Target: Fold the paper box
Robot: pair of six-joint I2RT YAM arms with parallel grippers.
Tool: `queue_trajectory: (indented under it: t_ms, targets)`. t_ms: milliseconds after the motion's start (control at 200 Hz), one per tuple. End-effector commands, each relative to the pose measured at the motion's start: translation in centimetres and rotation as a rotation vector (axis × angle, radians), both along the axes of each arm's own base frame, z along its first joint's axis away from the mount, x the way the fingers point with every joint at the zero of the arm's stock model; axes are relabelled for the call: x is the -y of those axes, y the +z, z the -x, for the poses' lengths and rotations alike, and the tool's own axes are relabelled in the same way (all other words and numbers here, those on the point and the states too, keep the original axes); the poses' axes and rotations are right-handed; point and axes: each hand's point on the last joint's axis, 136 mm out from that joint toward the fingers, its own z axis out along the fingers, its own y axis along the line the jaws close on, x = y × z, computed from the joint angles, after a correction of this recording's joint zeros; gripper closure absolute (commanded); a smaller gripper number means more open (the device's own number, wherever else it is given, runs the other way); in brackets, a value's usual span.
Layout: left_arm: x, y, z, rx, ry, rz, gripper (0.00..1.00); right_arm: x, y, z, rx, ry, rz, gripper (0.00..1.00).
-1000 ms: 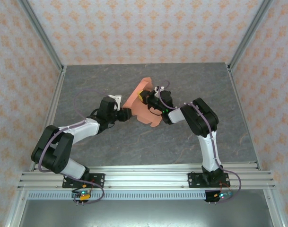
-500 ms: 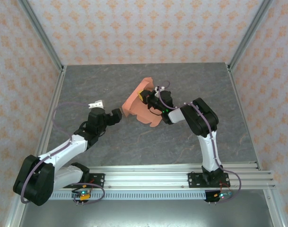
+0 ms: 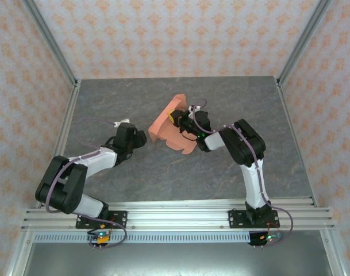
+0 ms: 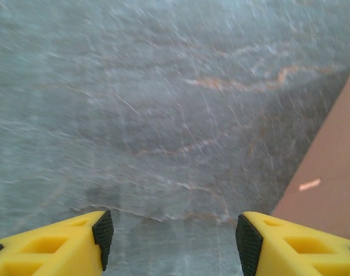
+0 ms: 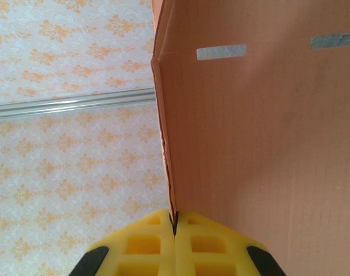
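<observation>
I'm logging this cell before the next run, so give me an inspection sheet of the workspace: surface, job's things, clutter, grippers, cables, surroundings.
Surface: grey marbled table, no marks seen.
Job's things: box, salmon card, partly folded, slots in one panel.
Clutter: nothing seen.
Grippers: right gripper shut on the box's edge; left gripper open over the table, nothing between its fingers, box to its right.
Cables: purple cables run along both arms, looping at the bases.
Surroundings: patterned walls; aluminium frame at the near edge.

place: robot lab cell | cues: aluminium frame (image 3: 49, 37), patterned panels (image 3: 175, 34), mounting rail (image 3: 180, 214)
</observation>
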Motion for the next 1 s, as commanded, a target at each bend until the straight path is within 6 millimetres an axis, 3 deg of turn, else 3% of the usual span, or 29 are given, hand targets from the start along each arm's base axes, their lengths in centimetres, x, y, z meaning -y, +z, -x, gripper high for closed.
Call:
queue_trajectory:
  t_ms: [0, 190, 491, 711, 841, 996]
  targets:
    - [3.2, 2.4, -1.5, 0.090, -0.087, 0.067, 0.39, 0.0, 0.8, 0.3, 0.013, -0.014, -0.013, 1.00]
    - [5.5, 3.8, -0.7, 0.112, -0.103, 0.127, 0.51, -0.4, 0.5, 0.4, 0.017, -0.016, -0.016, 1.00]
    - [7.5, 2.5, -1.0, 0.089, -0.142, 0.088, 0.51, -0.6, 0.5, 0.6, 0.016, -0.016, -0.046, 1.00]
    - [10.0, 3.2, -2.1, 0.130, -0.230, 0.136, 0.53, -0.4, 0.3, 1.0, 0.016, -0.016, -0.041, 1.00]
    - [11.9, 3.7, -1.7, 0.155, -0.321, 0.116, 0.57, -0.2, -0.2, 1.1, 0.009, -0.020, -0.038, 1.00]
    - [12.4, 3.2, -1.3, 0.154, -0.353, 0.072, 0.57, -0.2, -0.3, 1.1, 0.011, -0.021, -0.040, 1.00]
